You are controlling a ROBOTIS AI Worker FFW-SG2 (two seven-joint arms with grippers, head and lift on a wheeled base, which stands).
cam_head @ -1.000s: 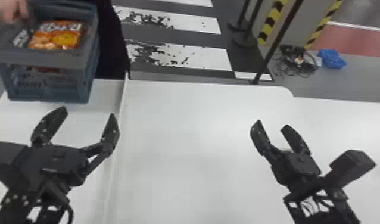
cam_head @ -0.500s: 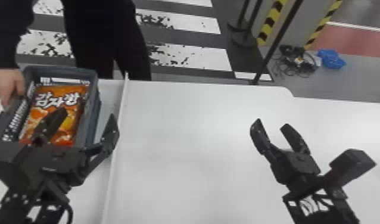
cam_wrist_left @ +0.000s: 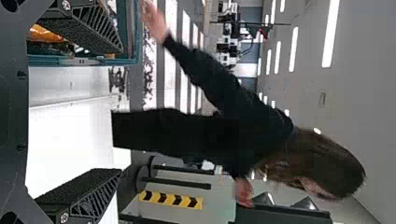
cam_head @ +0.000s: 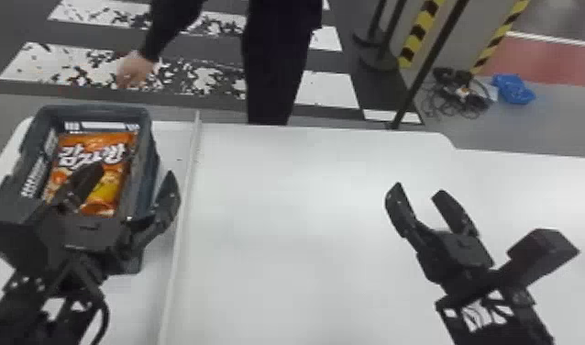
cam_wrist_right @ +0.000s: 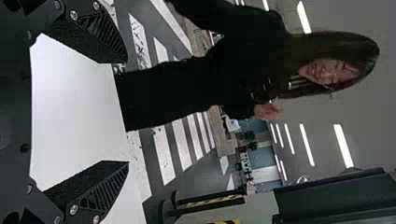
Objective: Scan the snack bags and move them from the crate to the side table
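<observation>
My left gripper (cam_head: pixel 129 183) stands open above the near part of the grey crate (cam_head: pixel 149 137) at the table's left, one finger over the orange snack bag (cam_head: pixel 94 142) lying inside. Its other finger is just right of the crate wall. In the left wrist view the open left gripper (cam_wrist_left: pixel 121 112) has nothing between its fingers, and the crate's rim (cam_wrist_left: pixel 84 61) shows beside one of them. Over the white table at the right, my right gripper (cam_head: pixel 415 188) is open and holds nothing. The right wrist view shows the same gripper (cam_wrist_right: pixel 127 112) with its fingers apart.
A raised white strip (cam_head: pixel 181 220) runs along the white table (cam_head: pixel 296 220) just right of the crate. Beyond the far edge are a dark pole (cam_head: pixel 427 69), cables (cam_head: pixel 456 98) and a blue bag (cam_head: pixel 514 89) on the floor.
A person set the crate down from the far left edge onto the table, under my left gripper. The person's hand has since left the crate. My left arm has begun to move; the right has kept still.
</observation>
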